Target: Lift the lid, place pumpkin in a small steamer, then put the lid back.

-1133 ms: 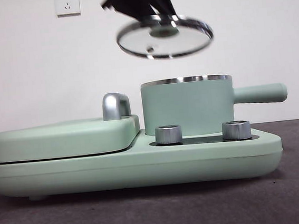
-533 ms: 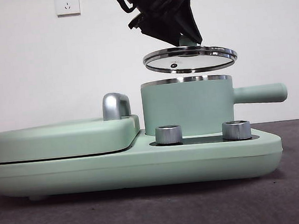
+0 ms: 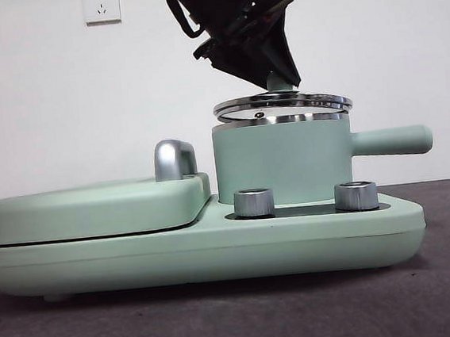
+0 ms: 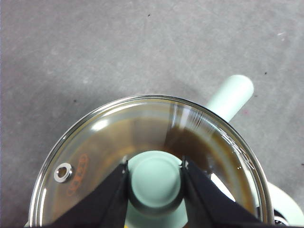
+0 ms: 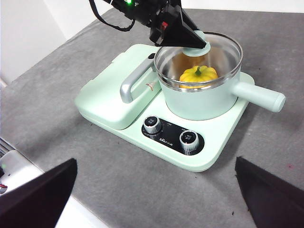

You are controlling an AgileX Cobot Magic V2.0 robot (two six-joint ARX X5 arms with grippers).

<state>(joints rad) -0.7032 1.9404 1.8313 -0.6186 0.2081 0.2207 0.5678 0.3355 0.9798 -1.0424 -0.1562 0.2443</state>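
One lid sits just above the steel rim of the one small steamer, slightly tilted, its edge so close to the rim that whether they touch cannot be told. The left hand is clamped on the lid's mint-green knob, one black jaw on each side of it; in the front view this arm reaches down from 12 o'clock onto the pot. One yellow pumpkin with a green stem lies inside the steamer, seen through the glass in the right wrist view. The steamer's single straight handle points to 3 o'clock in the front view. It stands on one mint-green cooker base resting on the grey counter. Two steel dials sit on the base in front of the pot, and one flat cover with one chrome handle lies at its 9 o'clock. The right hand hangs well apart from the cooker, jaws spread wide and empty.
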